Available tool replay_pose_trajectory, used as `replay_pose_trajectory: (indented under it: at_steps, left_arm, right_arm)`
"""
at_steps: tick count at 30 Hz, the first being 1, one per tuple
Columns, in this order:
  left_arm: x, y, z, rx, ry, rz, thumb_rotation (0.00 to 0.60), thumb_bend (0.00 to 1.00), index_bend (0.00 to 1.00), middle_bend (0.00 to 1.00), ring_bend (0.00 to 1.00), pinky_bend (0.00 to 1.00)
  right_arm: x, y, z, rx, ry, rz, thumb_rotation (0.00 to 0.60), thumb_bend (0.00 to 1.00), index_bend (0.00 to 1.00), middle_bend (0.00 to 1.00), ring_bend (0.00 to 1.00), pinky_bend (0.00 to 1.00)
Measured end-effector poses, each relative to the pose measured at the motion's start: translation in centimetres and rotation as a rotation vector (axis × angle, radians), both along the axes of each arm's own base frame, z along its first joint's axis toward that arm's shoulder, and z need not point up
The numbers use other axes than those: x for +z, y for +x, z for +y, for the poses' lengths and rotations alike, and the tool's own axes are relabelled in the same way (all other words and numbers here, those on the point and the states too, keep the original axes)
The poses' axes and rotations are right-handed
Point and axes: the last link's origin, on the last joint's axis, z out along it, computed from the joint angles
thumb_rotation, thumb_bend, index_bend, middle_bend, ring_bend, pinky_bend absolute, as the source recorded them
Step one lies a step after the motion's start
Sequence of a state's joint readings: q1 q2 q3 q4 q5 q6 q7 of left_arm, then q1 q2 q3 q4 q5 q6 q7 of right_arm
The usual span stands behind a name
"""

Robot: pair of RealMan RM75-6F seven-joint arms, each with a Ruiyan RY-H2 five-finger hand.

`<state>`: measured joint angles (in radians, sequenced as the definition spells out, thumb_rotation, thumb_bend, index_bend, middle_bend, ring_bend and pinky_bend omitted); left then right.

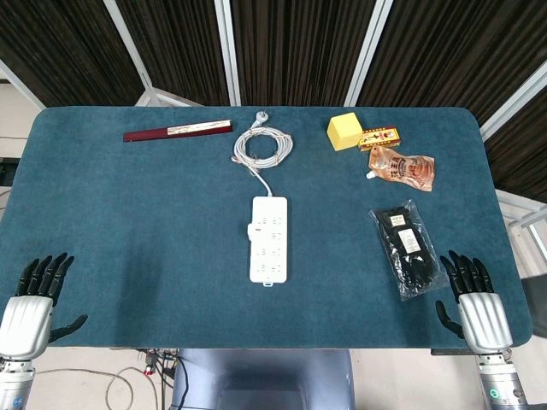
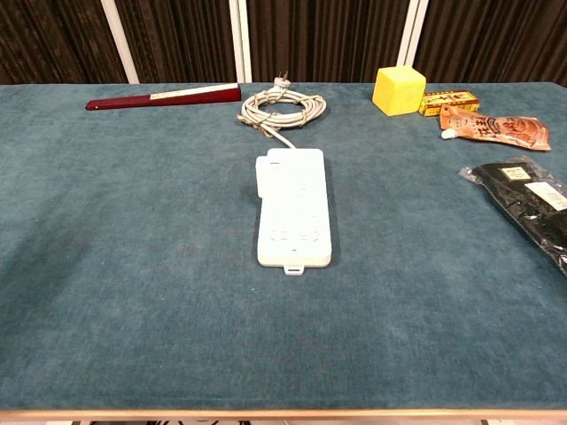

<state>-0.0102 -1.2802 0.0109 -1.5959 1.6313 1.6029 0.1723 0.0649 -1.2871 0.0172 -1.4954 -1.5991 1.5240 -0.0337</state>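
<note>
At the near edge of the table (image 1: pixel 154 248), well left of the white power strip (image 1: pixel 268 238), the left hand (image 1: pixel 32 306) hovers with fingers spread, holding nothing. Well right of the strip, the right hand (image 1: pixel 474 301) hovers likewise spread, seemingly just short of the bagged black item (image 1: pixel 407 247).

Matt cloth table (image 1: pixel 128 213), glossy plastic power strip (image 1: pixel 268 238)
</note>
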Motion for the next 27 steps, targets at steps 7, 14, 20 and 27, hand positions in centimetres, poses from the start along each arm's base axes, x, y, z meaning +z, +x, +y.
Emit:
replay_pose_trajectory:
  at_steps: [7, 14, 20, 27]
  left_arm:
    - [0.30, -0.31, 0.18, 0.013, 0.008, -0.005, 0.600, 0.02, 0.05, 0.03, 0.01, 0.04]
    - [0.14, -0.10, 0.08, 0.005, -0.002, -0.009, 0.600, 0.02, 0.05, 0.03, 0.01, 0.04]
    - [0.06, 0.16, 0.17, 0.001, -0.004, -0.008, 0.600, 0.02, 0.05, 0.03, 0.01, 0.04]
    - [0.00, -0.06, 0.14, 0.009, -0.010, -0.001, 0.600, 0.02, 0.05, 0.03, 0.01, 0.04]
  right_arm:
    - [-0.34, 0.03, 0.13, 0.003, 0.013, 0.012, 0.600, 0.49, 0.00, 0.00, 0.00, 0.00]
    - [-0.35, 0.25, 0.31, 0.011, 0.016, -0.001, 0.600, 0.49, 0.00, 0.00, 0.00, 0.00]
    - [-0.16, 0.27, 0.19, 0.013, 0.009, -0.005, 0.600, 0.49, 0.00, 0.00, 0.00, 0.00]
    - [-0.36, 0.41, 0.09, 0.026, 0.015, -0.003, 0.600, 0.49, 0.00, 0.00, 0.00, 0.00]
